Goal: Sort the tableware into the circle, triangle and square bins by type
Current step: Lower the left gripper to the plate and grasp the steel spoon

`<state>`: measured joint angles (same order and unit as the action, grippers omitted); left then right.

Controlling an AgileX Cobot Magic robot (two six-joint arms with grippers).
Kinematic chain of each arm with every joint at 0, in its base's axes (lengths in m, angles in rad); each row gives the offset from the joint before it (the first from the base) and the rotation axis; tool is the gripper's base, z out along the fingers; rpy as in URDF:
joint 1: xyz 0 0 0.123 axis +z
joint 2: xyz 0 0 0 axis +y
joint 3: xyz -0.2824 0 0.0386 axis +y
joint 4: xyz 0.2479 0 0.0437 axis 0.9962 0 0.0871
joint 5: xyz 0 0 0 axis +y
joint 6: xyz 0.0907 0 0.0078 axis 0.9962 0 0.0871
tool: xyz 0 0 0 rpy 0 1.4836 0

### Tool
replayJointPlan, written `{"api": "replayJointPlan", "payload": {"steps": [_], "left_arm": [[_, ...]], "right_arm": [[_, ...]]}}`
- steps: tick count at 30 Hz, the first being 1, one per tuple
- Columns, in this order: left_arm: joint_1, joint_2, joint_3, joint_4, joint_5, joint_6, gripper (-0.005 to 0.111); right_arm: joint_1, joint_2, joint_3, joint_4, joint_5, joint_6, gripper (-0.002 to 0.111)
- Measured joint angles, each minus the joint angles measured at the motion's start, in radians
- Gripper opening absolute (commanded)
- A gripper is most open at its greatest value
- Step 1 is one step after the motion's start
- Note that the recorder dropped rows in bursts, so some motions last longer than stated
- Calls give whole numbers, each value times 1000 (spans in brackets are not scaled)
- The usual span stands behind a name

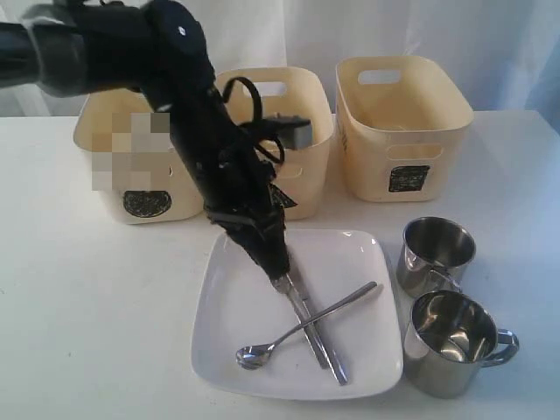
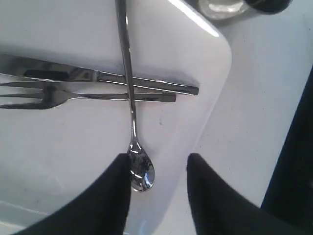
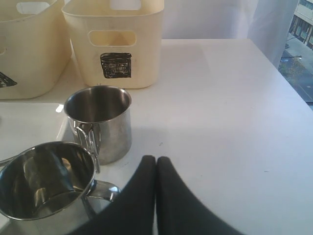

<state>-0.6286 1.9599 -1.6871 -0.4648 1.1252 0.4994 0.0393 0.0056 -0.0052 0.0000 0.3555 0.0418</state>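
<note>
Spoon [image 2: 131, 112] is laid on the plate [image 2: 73, 147], flanked by the released left end effector [image 2: 157, 164]; right end effector [image 3: 156, 161] is clenched.

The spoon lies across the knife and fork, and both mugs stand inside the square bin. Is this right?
No: the right wrist view shows the far mug and the near mug on the table, outside the square bin. The rest holds.

Glossy black arm [image 1: 188, 114], looped black cables [image 1: 254, 87], matte black tapered tool fingers [image 2: 110, 196].
</note>
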Motion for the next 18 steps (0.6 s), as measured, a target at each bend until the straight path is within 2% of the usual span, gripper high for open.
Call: {"api": "replayJointPlan", "payload": {"steps": [11,18], "left_arm": [[-138,135,0,171,0,-49,50],[-172,146,0,202,-96,-56,50]], "right_arm": [[0,0,0,0,0,0,0],[0,0,0,0,0,0,0]]}}
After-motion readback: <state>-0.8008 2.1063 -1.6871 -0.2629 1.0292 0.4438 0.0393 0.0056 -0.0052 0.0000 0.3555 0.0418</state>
